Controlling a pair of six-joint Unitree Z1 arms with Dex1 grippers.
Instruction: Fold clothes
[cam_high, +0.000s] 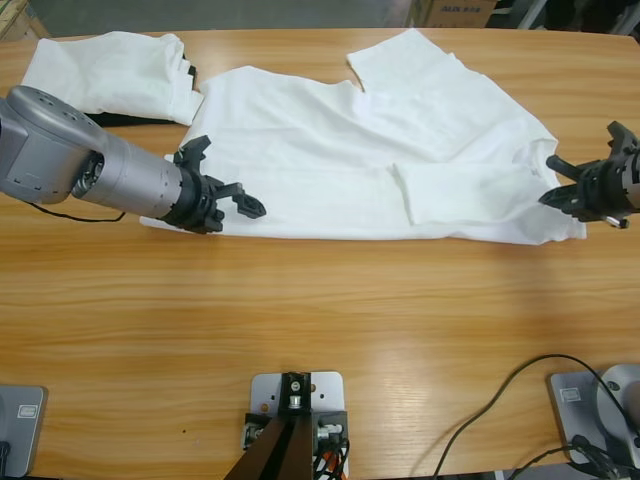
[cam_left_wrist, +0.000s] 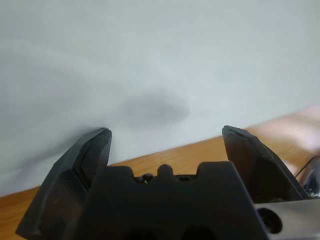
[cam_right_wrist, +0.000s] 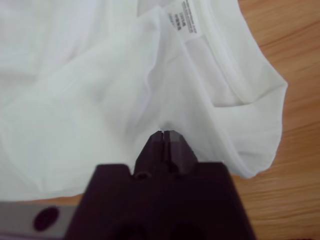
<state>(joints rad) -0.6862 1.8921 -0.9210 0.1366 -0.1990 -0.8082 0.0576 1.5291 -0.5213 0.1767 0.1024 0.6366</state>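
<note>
The white T-shirt (cam_high: 380, 150) lies spread and rumpled across the far half of the table, one sleeve folded over its middle. My left gripper (cam_high: 232, 178) reaches in from the left over the shirt's near left edge. Its jaws stand wide open, with only white cloth (cam_left_wrist: 150, 60) ahead of the left gripper (cam_left_wrist: 167, 131). My right gripper (cam_high: 552, 195) is at the shirt's right end. There the right gripper (cam_right_wrist: 165, 134) is shut and empty over the T-shirt (cam_right_wrist: 75, 100) just below the collar, near the printed neck label (cam_right_wrist: 182, 20).
A second white garment (cam_high: 110, 70) lies at the far left corner, with a black garment (cam_high: 140, 119) showing under its near edge. Bare wooden table (cam_high: 330, 310) stretches in front of the shirt. A black cable (cam_high: 500, 400) curls at the front right.
</note>
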